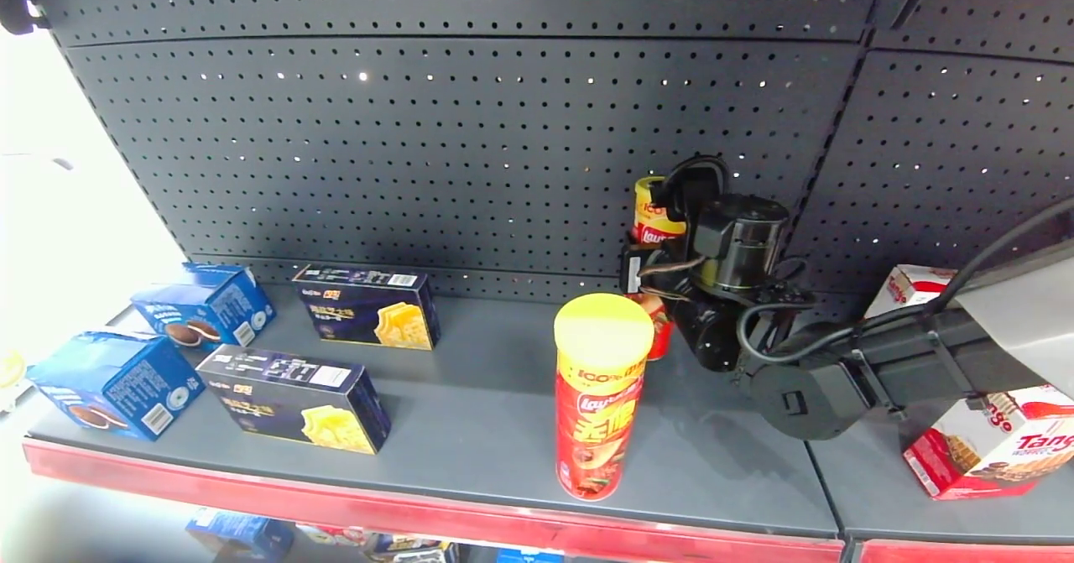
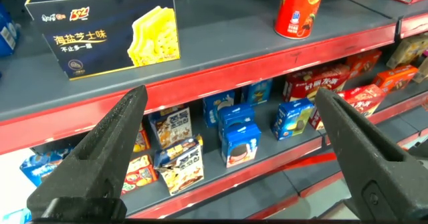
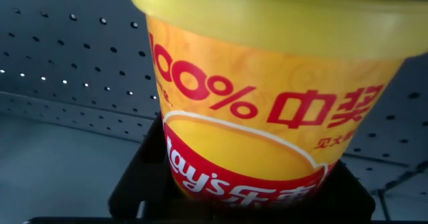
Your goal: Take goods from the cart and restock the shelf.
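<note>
My left gripper [image 2: 231, 97] hangs wide open and empty, just before the shelf [image 2: 221, 77] edge. Front can [image 1: 600, 395] stands upright near that edge. My right gripper [image 1: 650, 273] is clamped mid-body on the back can [image 1: 653, 211], upright by the pegboard [image 1: 470, 143]. It's likely a light, stiff, slick tube that dents, so grip the middle gently.

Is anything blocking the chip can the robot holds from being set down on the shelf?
Nothing visible does. The held can is by the back panel, with bare shelf around it; the second can stands apart, nearer the front edge.
</note>
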Controlling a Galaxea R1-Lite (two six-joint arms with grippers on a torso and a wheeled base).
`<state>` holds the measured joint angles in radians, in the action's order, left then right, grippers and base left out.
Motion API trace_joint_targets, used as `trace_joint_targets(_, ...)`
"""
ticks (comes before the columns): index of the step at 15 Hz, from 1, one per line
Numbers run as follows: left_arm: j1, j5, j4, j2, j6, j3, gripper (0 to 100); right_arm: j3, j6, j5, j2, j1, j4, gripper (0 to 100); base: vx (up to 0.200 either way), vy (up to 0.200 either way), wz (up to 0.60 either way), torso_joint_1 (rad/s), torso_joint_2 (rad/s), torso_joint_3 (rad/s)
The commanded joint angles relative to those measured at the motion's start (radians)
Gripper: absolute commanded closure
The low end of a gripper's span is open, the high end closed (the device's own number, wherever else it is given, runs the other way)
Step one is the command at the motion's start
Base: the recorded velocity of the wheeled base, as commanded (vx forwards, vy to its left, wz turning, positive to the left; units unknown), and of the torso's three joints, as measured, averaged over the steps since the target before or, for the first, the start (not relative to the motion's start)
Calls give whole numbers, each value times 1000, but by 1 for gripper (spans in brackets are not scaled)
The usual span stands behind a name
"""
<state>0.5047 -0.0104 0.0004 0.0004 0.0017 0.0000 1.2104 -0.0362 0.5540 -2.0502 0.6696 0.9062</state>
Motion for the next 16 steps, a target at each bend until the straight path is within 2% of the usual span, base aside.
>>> trace_joint_targets(1,0,0,1,0,0,0,0,27,1,0,-36,1,7,100,0,0,0,0,0,0)
trace_joint_targets(5,0,0,0,0,0,0,0,87,-1,0,-84,2,7,100,0,0,0,0,0,0)
trace_joint_targets(16,0,0,0,0,0,0,0,129,-7,0,-137,-10,8,100,0,0,0,0,0,0)
